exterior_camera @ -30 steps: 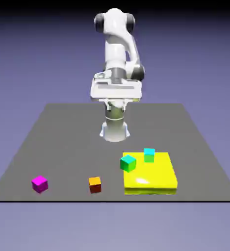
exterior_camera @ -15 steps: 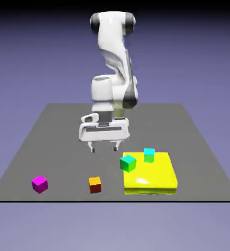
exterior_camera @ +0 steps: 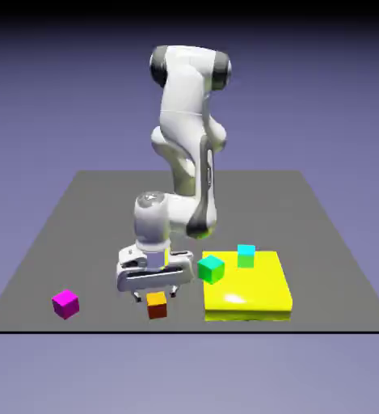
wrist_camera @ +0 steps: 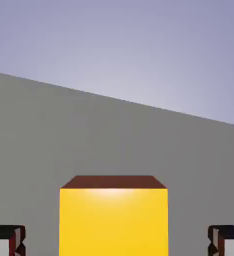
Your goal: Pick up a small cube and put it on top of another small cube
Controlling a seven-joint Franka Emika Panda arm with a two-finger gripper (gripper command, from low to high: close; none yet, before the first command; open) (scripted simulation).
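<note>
- Backdrop: plain blue-violet, darkening to black at the top of the exterior view.
- Counter [exterior_camera: 103,242]: dark grey and flat; it carries all the items listed below. In the hand view its edge runs on a slant below the pale backdrop.
- Arm [exterior_camera: 188,113]: white with dark joint sections. I hold it bent, with the hand lowered toward the near part of the counter.
- Yellow slab [exterior_camera: 253,289]: wide, low and glossy, lying on the counter toward the exterior view's right.
- End effector [exterior_camera: 156,296]: my two fingers are apart, one on each side of the orange cube. The hand view shows a gap between each fingertip and the cube; I am not clamped on anything.
- Orange cube [exterior_camera: 157,306]: resting on the counter, between the magenta cube and the yellow slab. In the hand view its bright yellow-orange face is centred at the bottom, with a dark red-brown face above it.
- Green cube [exterior_camera: 211,270]: turned corner-on, at the slab's edge on the exterior view's left. I cannot tell how it is supported.
- Magenta cube [exterior_camera: 65,304]: on the counter, turned corner-on, well apart at the exterior view's left.
- Cyan-topped cube [exterior_camera: 246,257]: on the yellow slab, near its far edge.
</note>
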